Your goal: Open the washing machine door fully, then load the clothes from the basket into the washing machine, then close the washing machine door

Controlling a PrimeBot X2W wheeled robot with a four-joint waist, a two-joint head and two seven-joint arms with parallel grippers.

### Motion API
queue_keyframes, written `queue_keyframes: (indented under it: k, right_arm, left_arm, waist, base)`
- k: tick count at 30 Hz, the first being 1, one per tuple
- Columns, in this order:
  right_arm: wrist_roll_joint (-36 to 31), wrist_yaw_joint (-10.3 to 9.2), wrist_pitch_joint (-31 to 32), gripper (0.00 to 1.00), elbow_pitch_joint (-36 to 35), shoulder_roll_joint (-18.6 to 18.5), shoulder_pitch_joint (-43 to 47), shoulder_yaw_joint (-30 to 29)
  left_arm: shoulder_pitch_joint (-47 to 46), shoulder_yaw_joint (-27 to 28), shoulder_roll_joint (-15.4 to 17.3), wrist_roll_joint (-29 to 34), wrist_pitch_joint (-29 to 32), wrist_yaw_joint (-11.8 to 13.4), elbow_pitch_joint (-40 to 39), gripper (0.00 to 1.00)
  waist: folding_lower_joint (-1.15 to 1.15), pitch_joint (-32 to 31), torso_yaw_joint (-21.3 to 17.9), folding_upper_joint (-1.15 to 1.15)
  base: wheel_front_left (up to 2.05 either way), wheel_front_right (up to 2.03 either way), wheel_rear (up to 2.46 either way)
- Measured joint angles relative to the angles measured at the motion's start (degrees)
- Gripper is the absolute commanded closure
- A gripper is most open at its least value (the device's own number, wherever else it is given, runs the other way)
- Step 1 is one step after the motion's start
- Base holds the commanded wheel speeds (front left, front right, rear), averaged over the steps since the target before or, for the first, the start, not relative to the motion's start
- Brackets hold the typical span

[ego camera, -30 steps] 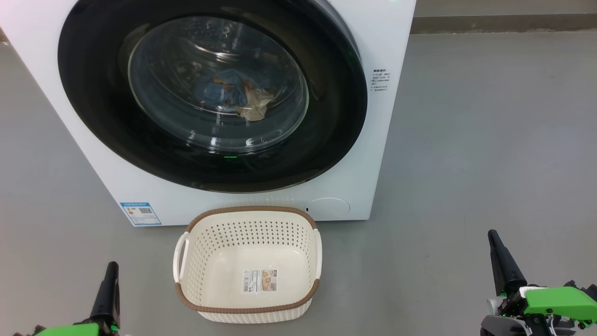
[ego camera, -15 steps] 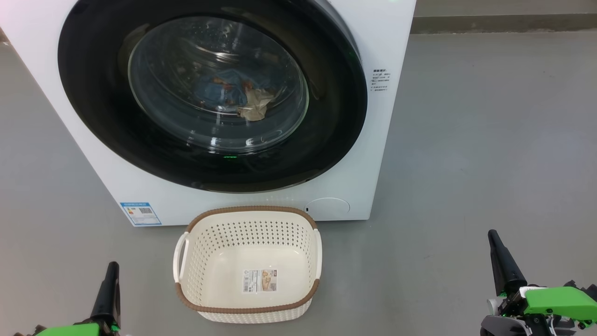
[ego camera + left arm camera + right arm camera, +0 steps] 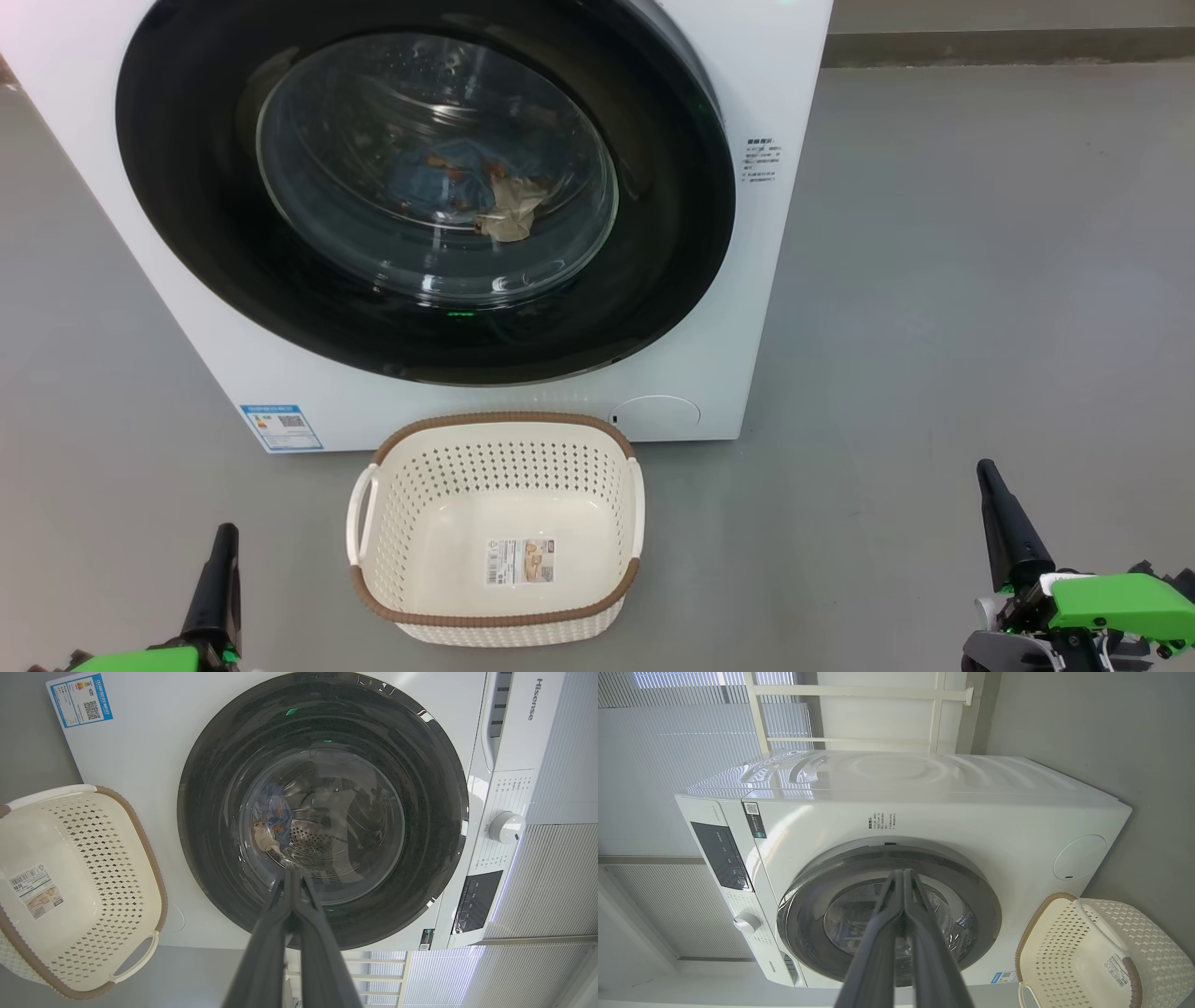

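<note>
Task judged near done: washing machine door (image 3: 187, 233) shut flush, clothes (image 3: 467, 187) seen inside washing machine (image 3: 775, 56), basket (image 3: 504, 418) at its front edge. Jaws of left gripper (image 3: 293, 877) and right gripper (image 3: 903, 875) pressed together. Latch to be verified, not forced.

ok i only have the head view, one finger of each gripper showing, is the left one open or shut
observer: left gripper is shut, tips pressed together, nothing between them.
operator: and the right
observer: right gripper is shut too, also empty.
operator: top of the door is cut off for me, is it closed there
observer: left wrist view shows the whole washing machine door; its top edge lies against the washing machine, no visible gap.
</note>
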Motion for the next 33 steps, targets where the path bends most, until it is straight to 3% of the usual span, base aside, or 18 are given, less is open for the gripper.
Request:
queue_keyframes:
  k: [33]
  right_arm:
    - [0.0, 0.0, 0.01, 1.0, 0.0, 0.02, 0.0, -0.03]
  left_arm:
    - [0.0, 0.2, -0.08, 0.16, 0.05, 0.0, 0.0, 1.0]
  waist:
    - [0.0, 0.0, 0.0, 0.0]
  base:
    - [0.0, 0.0, 0.0]
